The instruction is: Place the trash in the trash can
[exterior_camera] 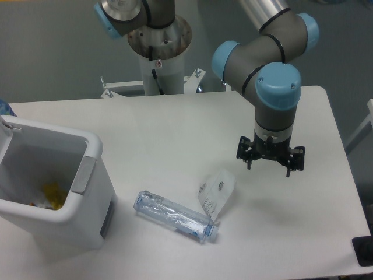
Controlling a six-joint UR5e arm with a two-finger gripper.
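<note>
Our gripper (270, 163) hangs above the table (175, 134) on its right half, fingers pointing straight down and spread wide apart with nothing between them. We see the two dark fingers set out to either side of the wrist, one toward the left and one toward the right in the camera view, and neither touches the table or any object. A soft shadow lies on the tabletop below and to the right of it.

Down and to the left of the gripper, near but clearly apart from it, lies the wrapper (217, 191), a crumpled clear sheet its longer side running from upper right to lower left. Just beside the wrapper's lower edge lies the bottle (175, 216), flat on its side; we cannot tell whether the two touch. Its long axis runs from upper left to lower right, with the capped neck at the lower right end.

Further left stands the trash can (87, 175), upright and open at the top, a grey tab on the side facing the bottle, with some yellowish bits inside

We see the arm come down from the upper right, its blue-capped joints stacked above a vertical wrist
</note>
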